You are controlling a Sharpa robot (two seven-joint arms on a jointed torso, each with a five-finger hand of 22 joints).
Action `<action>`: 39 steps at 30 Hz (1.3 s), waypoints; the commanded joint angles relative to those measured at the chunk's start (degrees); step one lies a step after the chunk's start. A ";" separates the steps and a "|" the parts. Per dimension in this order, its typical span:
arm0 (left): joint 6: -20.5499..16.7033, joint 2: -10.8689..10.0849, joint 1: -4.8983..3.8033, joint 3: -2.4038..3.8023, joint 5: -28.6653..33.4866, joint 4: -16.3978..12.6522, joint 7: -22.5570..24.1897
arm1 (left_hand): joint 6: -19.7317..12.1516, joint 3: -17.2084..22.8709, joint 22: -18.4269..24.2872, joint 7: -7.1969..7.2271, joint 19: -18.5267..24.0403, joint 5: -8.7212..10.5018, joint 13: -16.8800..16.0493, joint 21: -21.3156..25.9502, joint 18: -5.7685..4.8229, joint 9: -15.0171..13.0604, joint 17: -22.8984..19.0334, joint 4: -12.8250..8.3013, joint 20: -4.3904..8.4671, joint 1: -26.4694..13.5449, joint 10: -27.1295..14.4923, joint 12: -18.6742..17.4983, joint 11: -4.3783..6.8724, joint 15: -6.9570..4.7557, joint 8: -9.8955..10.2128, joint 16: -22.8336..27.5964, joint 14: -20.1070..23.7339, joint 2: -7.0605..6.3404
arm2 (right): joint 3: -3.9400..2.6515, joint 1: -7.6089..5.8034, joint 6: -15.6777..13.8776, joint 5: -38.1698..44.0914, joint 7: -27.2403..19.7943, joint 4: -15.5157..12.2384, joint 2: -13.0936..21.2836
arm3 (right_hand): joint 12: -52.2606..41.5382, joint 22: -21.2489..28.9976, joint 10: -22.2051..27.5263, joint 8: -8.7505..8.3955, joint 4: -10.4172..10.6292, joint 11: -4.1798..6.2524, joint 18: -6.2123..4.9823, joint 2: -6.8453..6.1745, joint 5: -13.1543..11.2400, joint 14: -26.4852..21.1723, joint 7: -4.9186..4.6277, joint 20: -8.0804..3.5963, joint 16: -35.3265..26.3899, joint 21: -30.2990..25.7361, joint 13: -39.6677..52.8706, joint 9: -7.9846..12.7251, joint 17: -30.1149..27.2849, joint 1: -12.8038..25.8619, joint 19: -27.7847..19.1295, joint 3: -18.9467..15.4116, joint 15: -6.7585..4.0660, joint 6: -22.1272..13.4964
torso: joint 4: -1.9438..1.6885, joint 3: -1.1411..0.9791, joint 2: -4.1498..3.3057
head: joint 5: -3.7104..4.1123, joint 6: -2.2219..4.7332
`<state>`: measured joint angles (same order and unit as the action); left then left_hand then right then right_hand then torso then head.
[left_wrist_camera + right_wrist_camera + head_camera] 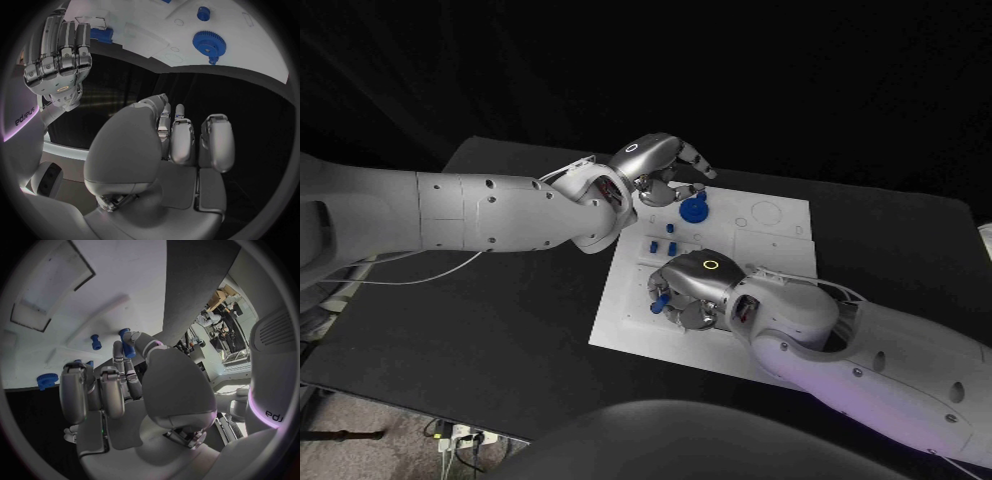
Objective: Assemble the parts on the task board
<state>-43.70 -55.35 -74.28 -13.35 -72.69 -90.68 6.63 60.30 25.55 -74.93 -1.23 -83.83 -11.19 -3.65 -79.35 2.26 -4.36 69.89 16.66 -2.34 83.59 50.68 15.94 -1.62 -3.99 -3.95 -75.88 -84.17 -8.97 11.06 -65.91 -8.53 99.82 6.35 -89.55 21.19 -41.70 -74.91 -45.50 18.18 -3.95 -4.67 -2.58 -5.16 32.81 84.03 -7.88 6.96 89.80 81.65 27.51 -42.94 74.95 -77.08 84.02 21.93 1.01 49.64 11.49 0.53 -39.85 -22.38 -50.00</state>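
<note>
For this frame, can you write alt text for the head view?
Two white robot arms meet over a white task board on a black table. The right robot hand curls around a small blue part; the left robot hand hovers beside a blue gear.

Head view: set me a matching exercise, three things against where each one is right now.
Things:
1. blue gear
2. left hand
3. right hand

Places:
A. over the near half of the task board
B. at the board's far left corner
C. lying on the board's far part

Pairs: 1-C; 2-B; 3-A.
</note>
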 commanded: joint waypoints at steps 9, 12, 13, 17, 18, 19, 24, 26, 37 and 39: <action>0.99 0.10 0.00 0.04 0.22 -0.10 -0.09 | 0.00 0.36 -12.02 -0.39 -1.79 -0.31 0.05 0.24 0.03 0.08 -0.06 0.04 -0.41 0.71 -0.01 -0.33 -0.12 0.43 0.15 0.25 -1.85 0.06 | 0.01 0.05 0.77 2.24 1.51 -0.28 -0.02 | 0.10 -11.16 1.36 0.87 -0.54 -0.02 0.02 -0.08 -0.19 5.97 0.84 -0.33 0.20 -0.99 0.54 -0.80 15.05 -0.14 1.43 0.13 -0.30 1.30 | 0.01 0.00 0.00 | -0.10 0.00; 1.06 0.10 0.00 0.04 0.22 -0.10 -0.10 | 0.00 0.36 -12.02 -0.39 -1.79 -0.31 0.05 0.24 0.03 0.08 -0.06 0.04 -0.41 0.71 -0.01 -0.33 -0.12 0.43 0.15 0.25 -1.85 0.06 | 0.01 0.05 1.25 2.27 1.61 -0.34 -0.07 | 0.16 -11.09 1.57 0.89 -0.60 -0.08 -0.02 -0.09 -0.19 5.97 0.93 -0.32 0.20 -1.19 0.60 -0.86 15.05 -0.13 1.33 0.16 -0.27 1.32 | 0.00 0.00 -0.01 | -0.05 0.00; 1.08 0.11 0.00 0.04 0.22 -0.10 -0.10 | 0.00 0.36 -12.02 -0.39 -1.79 -0.31 0.05 0.24 0.03 0.08 -0.06 0.04 -0.41 0.71 -0.01 -0.33 -0.12 0.43 0.15 0.25 -1.85 0.06 | 0.01 0.05 1.39 2.27 1.63 -0.35 -0.11 | 0.20 -11.05 1.69 0.87 -0.61 -0.12 -0.05 -0.10 -0.20 5.97 0.97 -0.31 0.20 -1.29 0.63 -0.88 15.05 -0.11 1.28 0.17 -0.24 1.29 | 0.01 -0.01 -0.01 | -0.05 0.00; 1.18 0.19 0.00 0.04 0.22 -0.06 -0.12 | 0.00 0.36 -12.02 -0.39 -1.79 -0.31 0.05 0.24 0.03 0.08 -0.06 0.04 -0.41 0.71 -0.01 -0.33 -0.12 0.43 0.15 0.25 -1.85 0.06 | 0.01 0.05 2.00 2.26 1.65 -0.37 -0.29 | 0.32 -10.90 2.09 0.75 -0.63 -0.25 -0.13 -0.12 -0.30 5.97 1.06 -0.26 0.20 -1.66 0.74 -0.92 15.05 -0.01 1.09 0.21 -0.14 1.11 | 0.02 -0.01 -0.02 | 0.03 0.00; 1.22 0.22 0.00 0.04 0.22 -0.04 -0.14 | 0.00 0.36 -12.02 -0.39 -1.79 -0.31 0.05 0.24 0.03 0.08 -0.06 0.04 -0.41 0.71 -0.01 -0.33 -0.12 0.43 0.15 0.25 -1.85 0.06 | 0.01 0.05 2.16 2.25 1.65 -0.38 -0.34 | 0.35 -10.84 2.19 0.70 -0.64 -0.28 -0.17 -0.13 -0.33 5.97 1.08 -0.24 0.20 -1.81 0.77 -0.93 15.05 0.01 1.02 0.22 -0.11 1.05 | 0.01 0.00 -0.02 | 0.10 0.00; 1.24 0.24 0.00 0.04 0.22 -0.03 -0.15 | 0.00 0.36 -12.02 -0.39 -1.79 -0.31 0.05 0.24 0.03 0.08 -0.06 0.04 -0.41 0.71 -0.01 -0.33 -0.12 0.43 0.15 0.25 -1.85 0.06 | 0.01 0.05 2.29 2.23 1.65 -0.40 -0.38 | 0.38 -10.80 2.30 0.64 -0.65 -0.32 -0.19 -0.14 -0.43 5.97 1.11 -0.21 0.20 -1.91 0.81 -0.93 15.05 0.05 0.96 0.22 -0.07 0.98 | 0.02 0.00 -0.02 | 0.12 0.00; 1.39 0.31 0.00 0.04 0.22 0.01 -0.25 | -0.01 0.37 -12.02 -0.41 -1.78 -0.32 0.05 0.27 0.04 0.08 -0.07 0.04 -0.41 0.71 0.00 -0.33 -0.12 0.43 0.15 0.26 -1.85 0.08 | 0.01 0.05 2.81 2.08 1.58 -0.43 -0.59 | 0.50 -10.68 2.90 0.08 -0.69 -0.55 -0.26 -0.16 -1.15 5.97 1.21 -0.03 0.20 -2.27 1.11 -0.78 15.05 0.26 0.76 0.31 0.15 0.41 | 0.02 0.00 -0.02 | 0.16 0.00; 1.47 0.32 0.00 0.04 0.22 0.02 -0.31 | -0.05 0.40 -11.99 -0.49 -1.74 -0.34 0.05 0.37 0.06 0.08 -0.10 0.05 -0.43 0.71 0.00 -0.34 -0.12 0.44 0.16 0.28 -1.83 0.13 | 0.02 0.06 3.10 2.00 1.57 -0.39 -0.72 | 0.57 -10.61 3.17 -0.28 -0.70 -0.66 -0.30 -0.19 -1.47 5.97 1.23 0.06 0.20 -2.47 1.24 -0.62 15.05 0.37 0.64 0.37 0.24 0.08 | 0.01 0.00 0.00 | 0.19 0.00; 1.90 0.30 0.00 0.04 1.23 -0.01 -0.63 | -0.10 0.50 -11.97 -0.68 -1.71 -0.42 0.06 0.43 0.08 0.09 -0.15 -0.02 -0.44 0.85 0.01 -0.37 -0.08 0.44 0.17 0.33 -1.80 0.16 | 0.06 0.51 5.01 1.91 2.28 0.26 -1.35 | 3.97 -8.69 9.56 -5.00 -0.95 -2.61 -1.47 -0.98 -3.34 5.72 1.55 1.29 0.00 -7.61 0.94 2.61 14.67 1.20 -2.20 1.49 1.71 -1.97 | -0.01 -0.01 -0.03 | 0.05 0.00; 1.91 0.27 0.00 0.04 1.46 -0.01 -0.66 | -0.10 0.50 -11.97 -0.68 -1.71 -0.42 0.06 0.43 0.08 0.09 -0.15 -0.02 -0.44 0.85 0.01 -0.37 -0.08 0.44 0.17 0.33 -1.80 0.16 | 0.06 0.57 5.10 1.91 2.35 0.29 -1.36 | 4.50 -8.49 10.55 -5.92 -1.02 -2.97 -1.59 -1.11 -3.65 5.52 1.59 1.58 -0.14 -8.18 0.78 3.40 14.38 1.27 -2.53 1.61 2.02 -2.39 | 0.02 0.00 -0.03 | 0.02 0.00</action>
<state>-42.56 -55.14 -74.27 -13.35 -72.27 -90.57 6.13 60.18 25.70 -74.92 -1.53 -84.04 -11.42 -3.65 -79.09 2.26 -4.36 69.78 16.51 -2.54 83.82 50.68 15.95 -1.62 -3.79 -3.95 -75.88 -83.97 -8.74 11.10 -65.44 -5.26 101.07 8.07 -89.29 19.90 -37.45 -74.94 -35.39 12.60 -4.89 -7.49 -3.53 -6.07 29.42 84.01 -6.31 8.53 89.80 73.71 28.38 -39.84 74.92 -76.17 81.82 23.19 2.48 47.63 11.49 0.53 -39.86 -22.28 -50.01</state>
